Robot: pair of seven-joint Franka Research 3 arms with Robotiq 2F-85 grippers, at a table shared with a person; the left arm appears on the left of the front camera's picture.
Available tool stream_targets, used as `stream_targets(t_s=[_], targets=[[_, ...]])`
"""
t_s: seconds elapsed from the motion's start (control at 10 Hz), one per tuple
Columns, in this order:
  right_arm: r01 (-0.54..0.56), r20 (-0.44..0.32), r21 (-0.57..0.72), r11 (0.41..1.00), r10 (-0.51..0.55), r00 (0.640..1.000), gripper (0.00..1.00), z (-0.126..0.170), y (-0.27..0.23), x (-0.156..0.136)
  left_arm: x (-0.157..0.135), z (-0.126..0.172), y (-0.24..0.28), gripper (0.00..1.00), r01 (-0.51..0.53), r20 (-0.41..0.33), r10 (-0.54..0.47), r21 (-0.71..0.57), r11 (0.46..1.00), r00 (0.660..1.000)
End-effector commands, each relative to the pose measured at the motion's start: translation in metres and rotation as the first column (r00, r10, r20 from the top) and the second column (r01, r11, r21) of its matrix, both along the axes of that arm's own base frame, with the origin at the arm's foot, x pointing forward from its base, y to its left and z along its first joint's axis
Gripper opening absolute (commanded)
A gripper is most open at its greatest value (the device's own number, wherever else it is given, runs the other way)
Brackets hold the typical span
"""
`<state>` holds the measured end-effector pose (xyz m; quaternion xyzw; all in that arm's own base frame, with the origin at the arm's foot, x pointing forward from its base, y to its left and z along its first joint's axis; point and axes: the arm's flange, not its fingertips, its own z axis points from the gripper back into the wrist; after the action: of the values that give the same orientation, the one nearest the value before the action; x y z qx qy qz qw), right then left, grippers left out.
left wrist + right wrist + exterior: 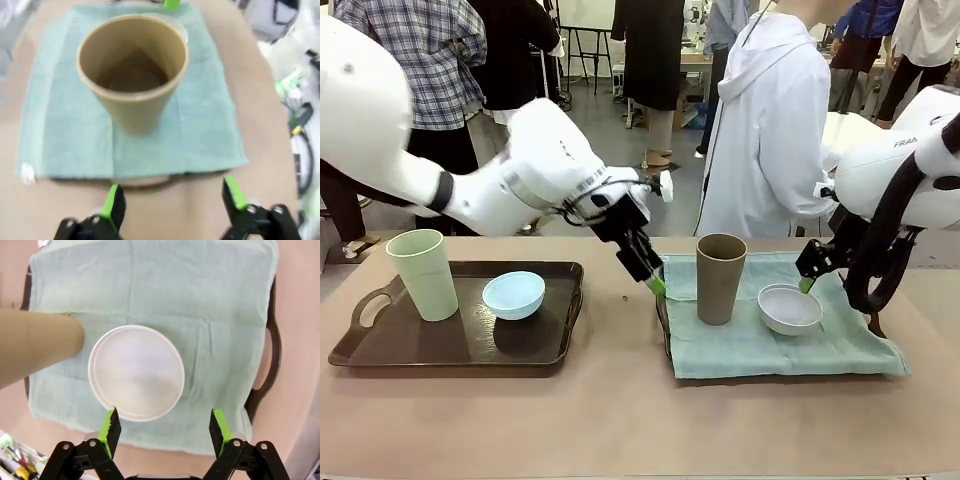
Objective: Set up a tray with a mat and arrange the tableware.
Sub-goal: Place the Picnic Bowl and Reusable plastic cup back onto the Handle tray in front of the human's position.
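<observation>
On the right tray (664, 322) lies a teal mat (760, 345) with the brown tumbler (720, 278) upright and the white bowl (789, 308) beside it. My left gripper (656, 282) hangs open at the mat's left edge, just short of the brown tumbler (132, 75), with nothing between its fingers. My right gripper (807, 284) is open and empty just behind the white bowl (136, 372). The pale green tumbler (424, 274) and the light blue bowl (513, 294) stand on a bare dark tray (380, 345) at the left.
A person in a white coat (765, 130) stands at the far side of the table behind the mat. The right tray's dark handle (270, 357) sticks out past the mat (200, 300). Bare tabletop (620, 420) runs along the near edge.
</observation>
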<state>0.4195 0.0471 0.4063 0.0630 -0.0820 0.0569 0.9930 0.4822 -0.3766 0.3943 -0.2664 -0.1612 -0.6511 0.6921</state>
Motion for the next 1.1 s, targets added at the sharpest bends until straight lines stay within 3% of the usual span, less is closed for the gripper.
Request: stream_targets(t_s=[0.0,0.1,0.3,0.5,0.6,0.7,0.8,1.0], targets=[[-0.051,0.024,-0.034,0.998,0.052,0.998,0.92,0.02,0.009,-0.023,-0.02,0.042,0.026,1.0,-0.199,-0.078,0.216,0.186,0.962,0.973],[-0.067,0.045,-0.037,0.997,0.068,0.997,0.92,0.033,0.014,-0.027,-0.025,0.06,0.038,1.0,-0.305,-0.046,0.33,0.284,0.909,0.943],[-0.071,0.085,-0.047,0.996,0.075,0.994,0.92,0.053,0.023,-0.033,-0.044,0.091,0.064,1.0,-0.509,0.06,0.546,0.457,0.729,0.836],[-0.042,0.074,-0.058,0.997,0.047,0.996,0.92,0.06,0.027,-0.034,-0.065,0.117,0.079,1.0,-0.663,0.171,0.705,0.542,0.516,0.688],[-0.025,0.067,-0.078,0.997,0.03,0.997,0.92,0.059,0.026,-0.032,-0.072,0.122,0.082,1.0,-0.669,0.178,0.723,0.57,0.477,0.668],[0.008,0.074,-0.107,0.994,0.0,0.997,0.92,0.057,0.023,-0.026,-0.052,0.11,0.091,1.0,-0.641,0.181,0.643,0.464,0.611,0.744],[-0.064,0.088,-0.038,0.997,0.068,0.994,0.92,0.063,0.024,-0.033,-0.052,0.11,0.091,1.0,-0.641,0.181,0.643,0.464,0.611,0.744],[-0.064,0.088,-0.038,0.997,0.068,0.994,0.92,0.063,0.024,-0.033,-0.052,0.11,0.091,1.0,-0.641,0.181,0.643,0.464,0.611,0.744]])
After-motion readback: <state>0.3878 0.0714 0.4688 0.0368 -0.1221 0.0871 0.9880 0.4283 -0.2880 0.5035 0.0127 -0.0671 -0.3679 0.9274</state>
